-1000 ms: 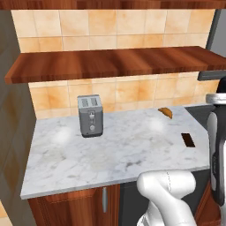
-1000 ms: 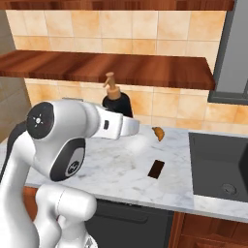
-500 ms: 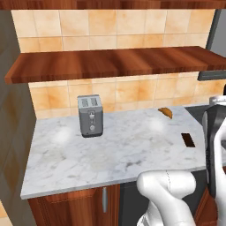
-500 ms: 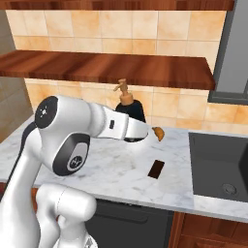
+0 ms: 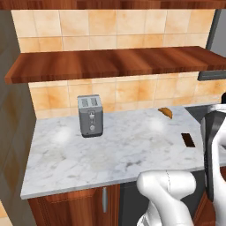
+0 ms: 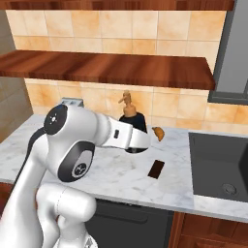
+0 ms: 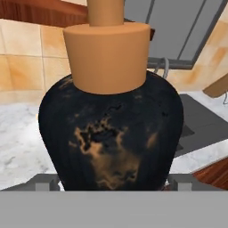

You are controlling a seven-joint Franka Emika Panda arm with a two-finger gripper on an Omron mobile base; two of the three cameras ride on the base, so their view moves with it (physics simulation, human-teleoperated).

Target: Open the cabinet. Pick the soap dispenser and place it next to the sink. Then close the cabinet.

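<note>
The soap dispenser (image 6: pixel 137 123), a squat black bottle with an orange-brown pump top, hangs in the air above the marble counter, left of the sink (image 6: pixel 219 163). My gripper (image 6: pixel 137 144) is shut on its lower body at the end of the white forearm. In the hand view the soap dispenser (image 7: pixel 111 129) stands close up between the jaws of the gripper (image 7: pixel 111 183), and the dark sink (image 7: pixel 196 121) lies behind it to the right. The reddish-brown shelf boards (image 6: pixel 106 68) (image 5: pixel 110 62) stand uncovered above the counter.
A grey toaster (image 5: pixel 90 115) (image 6: pixel 71 102) stands at the back left of the counter. A croissant (image 5: pixel 165 112) (image 6: pixel 158 133) and a flat dark brown rectangle (image 5: pixel 188 140) (image 6: pixel 155 169) lie near the sink. A low wooden door with a silver handle (image 5: pixel 104 199) is below the counter.
The gripper has carried the soap dispenser to the right and slightly down, closer to the croissant and the sink. The grip is unchanged.
</note>
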